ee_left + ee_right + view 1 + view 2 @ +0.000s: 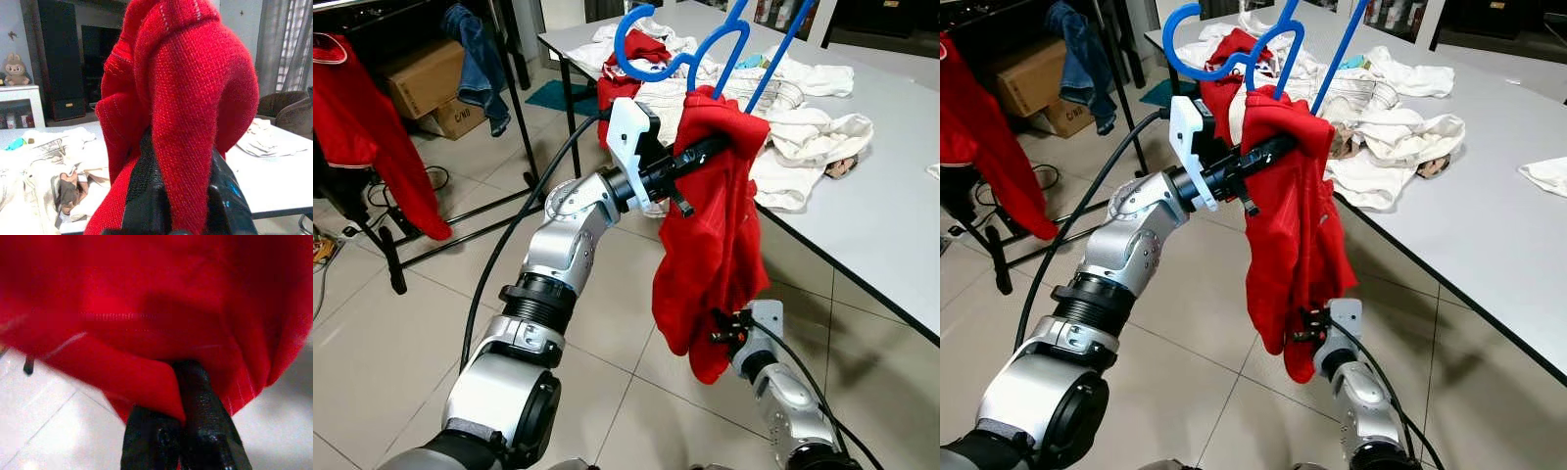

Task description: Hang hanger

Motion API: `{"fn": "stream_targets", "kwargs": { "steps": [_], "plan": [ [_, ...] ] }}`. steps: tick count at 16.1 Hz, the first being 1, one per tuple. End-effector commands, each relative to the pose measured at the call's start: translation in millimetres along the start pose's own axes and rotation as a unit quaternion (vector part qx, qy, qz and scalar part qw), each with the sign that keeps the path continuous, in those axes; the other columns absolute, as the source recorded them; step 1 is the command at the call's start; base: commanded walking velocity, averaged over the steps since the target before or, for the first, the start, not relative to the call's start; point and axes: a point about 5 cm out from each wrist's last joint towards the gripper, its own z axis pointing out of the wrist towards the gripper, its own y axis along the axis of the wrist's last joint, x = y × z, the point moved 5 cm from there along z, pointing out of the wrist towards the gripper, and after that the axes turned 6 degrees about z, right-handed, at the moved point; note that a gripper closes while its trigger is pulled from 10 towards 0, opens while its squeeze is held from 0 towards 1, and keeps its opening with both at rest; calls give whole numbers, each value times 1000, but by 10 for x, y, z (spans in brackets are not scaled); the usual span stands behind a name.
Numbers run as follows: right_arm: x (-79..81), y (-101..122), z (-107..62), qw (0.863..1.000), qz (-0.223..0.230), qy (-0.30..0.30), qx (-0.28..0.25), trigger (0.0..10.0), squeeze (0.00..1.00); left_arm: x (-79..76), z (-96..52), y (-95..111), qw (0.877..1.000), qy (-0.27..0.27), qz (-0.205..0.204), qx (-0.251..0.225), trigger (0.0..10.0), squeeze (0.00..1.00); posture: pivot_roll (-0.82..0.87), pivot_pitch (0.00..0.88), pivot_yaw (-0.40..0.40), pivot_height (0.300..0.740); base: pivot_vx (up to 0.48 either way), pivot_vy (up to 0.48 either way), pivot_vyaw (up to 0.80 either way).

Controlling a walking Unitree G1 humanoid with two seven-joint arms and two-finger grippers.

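A red knit garment [710,245] hangs in the air beside the table, and part-way into its top opening sticks a blue plastic hanger [690,49] whose hook curls up at its left end. My left gripper [710,149] reaches into the top of the garment just under the hanger and is shut on the cloth; in the left wrist view the knit fold [195,98] runs between its black fingers [142,196]. Whether it also pinches the hanger I cannot tell. Lower down, my right gripper [717,336] is shut on the garment's bottom edge [146,377].
A grey table [881,196] stands at the right, with a pile of white and red clothes [793,127] on it. At the left is a black clothes rack [386,235] with a red top [362,127] and jeans [480,59], and cardboard boxes [426,78] behind. The floor is tiled.
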Motion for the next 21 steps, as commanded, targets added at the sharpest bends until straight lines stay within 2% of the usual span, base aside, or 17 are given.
{"fn": "stream_targets", "kwargs": {
  "steps": [1, 2, 4, 6, 7, 9, 10, 15, 18, 19, 21],
  "plan": [
    [-66, 206, 10, 998, 17, -17, -50, 0, 0, 0, -28, 28, 1000, -2, 10, -1, 10000, 0, -129, 0, 57, 740, 0, 0, 0],
    [-86, 250, 9, 998, 18, -21, -60, 0, 0, 0, -36, 22, 1000, -1, 10, 0, 10000, 0, -128, 0, 57, 740, 0, 0, 0],
    [-180, 508, 2, 993, 4, -41, -110, 0, 0, -16, -92, -28, 1000, -2, 4, 8, 10000, 0, -131, 0, 57, 740, 0, 0, 0],
    [-274, 679, 5, 989, -7, -64, -137, 0, 0, -66, -142, -78, 1000, -7, -9, 12, 10000, 0, -132, 0, 57, 740, 0, 0, 0],
    [-322, 852, 5, 983, -16, -76, -164, 0, 0, -148, -217, -167, 999, -19, -19, 24, 10000, 0, -133, 0, 56, 740, 0, 0, 0],
    [-322, 1118, 1, 975, -39, -81, -206, 0, 0, -316, -403, -352, 996, -49, -44, 54, 10000, 0, -128, 0, 51, 740, 0, 0, 0],
    [-319, 1147, 0, 973, -43, -80, -210, 0, 0, -342, -432, -373, 996, -55, -50, 57, 10000, 0, -128, 0, 51, 740, 0, 0, 0],
    [-390, 1674, -21, 954, -44, -95, -281, 0, 0, -595, -852, -610, 979, -100, -142, 106, 10000, 0, -119, 0, 48, 740, 0, 0, 0],
    [-401, 1831, -28, 948, -47, -97, -299, 0, 0, -700, -978, -692, 971, -118, -160, 130, 10000, 0, -118, 0, 47, 740, 0, 0, 0],
    [-406, 1905, -33, 945, -49, -97, -307, 0, 0, -760, -1063, -735, 966, -128, -173, 143, 10000, 0, -118, 0, 46, 740, 0, 0, 0],
    [-415, 1943, -39, 944, -51, -98, -311, 0, 0, -810, -1130, -743, 962, -137, -183, 150, 10000, 0, -118, 0, 46, 740, 0, 0, 0]
  ]
}}
